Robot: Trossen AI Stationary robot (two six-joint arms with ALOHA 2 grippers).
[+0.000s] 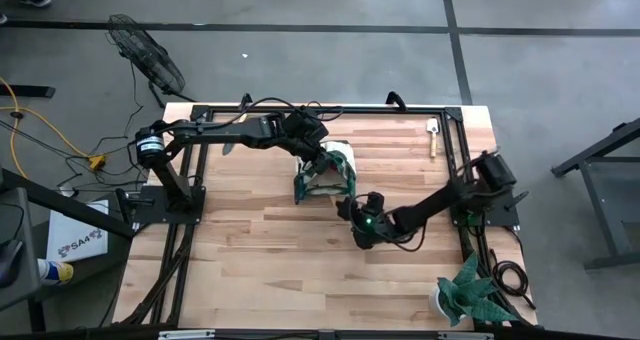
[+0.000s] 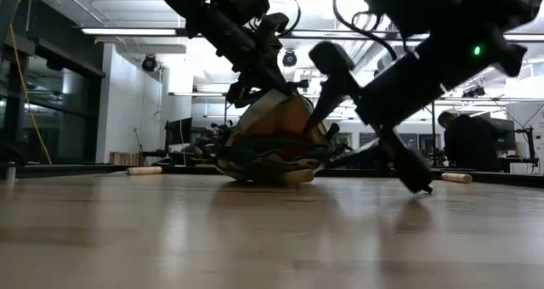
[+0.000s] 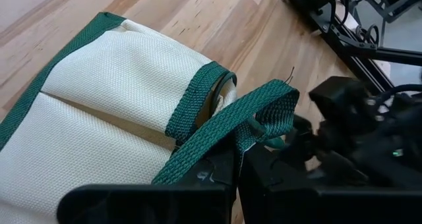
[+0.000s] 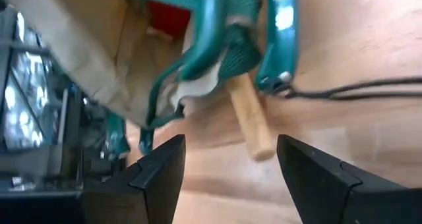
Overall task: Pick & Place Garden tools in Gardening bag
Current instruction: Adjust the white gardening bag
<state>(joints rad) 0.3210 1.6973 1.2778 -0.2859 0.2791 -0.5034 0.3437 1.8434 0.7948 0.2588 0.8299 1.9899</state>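
The right gripper (image 4: pixel 227 168) is hovering with fingers spread just short of a wooden handle (image 4: pixel 249 122) poking from the gardening bag (image 1: pixel 325 170); the left gripper (image 3: pixel 239 178) is pinching the bag's strap (image 3: pixel 237 122) (it should hold taut, I'd say) mid-table, while a trowel (image 1: pixel 433 136) is lying well beyond.

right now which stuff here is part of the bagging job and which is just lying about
Job:
- gardening bag
- wooden handle poking out beside the bag
- trowel at the table's far edge
- left gripper, shut on the bag's green strap
- right gripper, open

Lying about:
- potted plant
- fan
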